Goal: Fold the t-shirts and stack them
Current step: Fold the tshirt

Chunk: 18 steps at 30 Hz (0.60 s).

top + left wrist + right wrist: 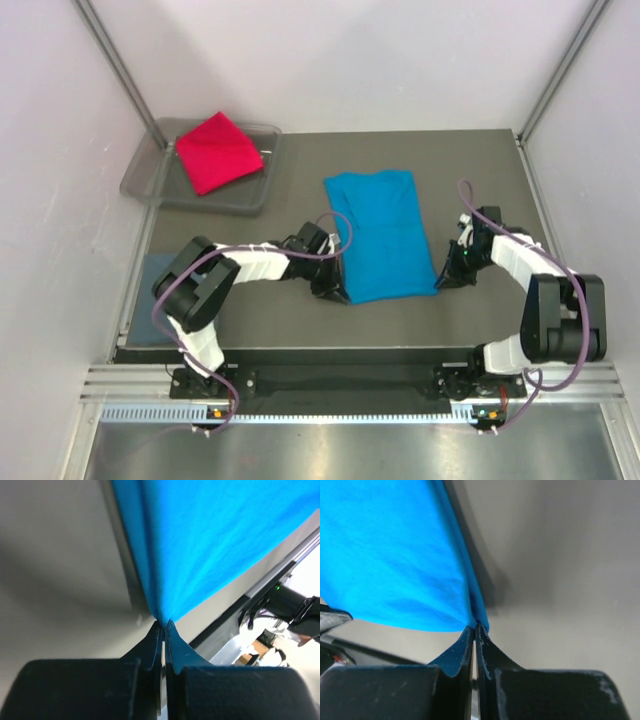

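Observation:
A turquoise-blue t-shirt [381,232] lies folded into a long strip in the middle of the table. My left gripper [338,290] is shut on its near left corner, the cloth [210,545] pinched at the fingertips [163,624]. My right gripper [443,280] is shut on the near right corner, blue cloth [390,555] caught at its tips [475,626]. A crimson red t-shirt [218,150] lies folded in the tray at the back left. A slate grey-blue t-shirt [155,272] lies at the left table edge, partly hidden behind my left arm.
The clear grey plastic tray [256,185] stands at the back left corner. Metal frame posts [120,70] rise at the back corners, with white walls on both sides. The table's near edge runs along a black rail [330,350].

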### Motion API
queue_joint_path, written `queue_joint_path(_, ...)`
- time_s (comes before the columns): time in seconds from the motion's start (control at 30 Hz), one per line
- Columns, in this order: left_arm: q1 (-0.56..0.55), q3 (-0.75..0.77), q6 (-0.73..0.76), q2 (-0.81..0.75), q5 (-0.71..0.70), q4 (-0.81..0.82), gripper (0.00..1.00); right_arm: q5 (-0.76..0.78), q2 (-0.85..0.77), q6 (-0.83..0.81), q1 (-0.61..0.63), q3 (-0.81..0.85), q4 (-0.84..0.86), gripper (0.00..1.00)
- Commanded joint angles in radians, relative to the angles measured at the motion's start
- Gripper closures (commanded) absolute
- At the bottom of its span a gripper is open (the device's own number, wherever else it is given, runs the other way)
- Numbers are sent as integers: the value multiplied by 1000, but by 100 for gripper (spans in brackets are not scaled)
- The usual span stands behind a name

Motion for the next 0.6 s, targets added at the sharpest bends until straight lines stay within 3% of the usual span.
queue_joint_path(0.0, -15, -86, -34, -122, -42, 28, 100, 31, -86, 18, 4, -30, -63, 100)
queue_joint_path(0.07, -40, -124, -36, -169, -52, 31, 98, 23, -111, 18, 4, -44, -85, 99)
queue_joint_path(0.13, -63, -140, -34, -211, -78, 15, 87, 42, -151, 12, 4, -42, -111, 90)
queue_joint_path(0.17, -81, -140, -29, -264, -99, -19, 74, 49, -169, 3, 4, -35, -111, 82)
queue_joint_path(0.2, -86, -137, -28, -291, -116, -42, 69, 55, -200, -3, 4, -27, -98, 63)
queue_joint_path(0.33, -63, -76, 29, -401, -206, -174, 59, 33, -234, 15, 4, 28, 35, 40)
queue_joint_path(0.37, -54, -53, 59, -404, -213, -218, 54, 23, -225, 26, 5, 52, 73, 38)
queue_joint_path(0.5, 17, 105, 156, -372, -302, -263, 50, -20, -60, 35, 7, 132, 277, 33)
queue_joint_path(0.57, 102, 148, 193, -299, -286, -234, 50, -35, 24, 35, 8, 219, 353, 33)
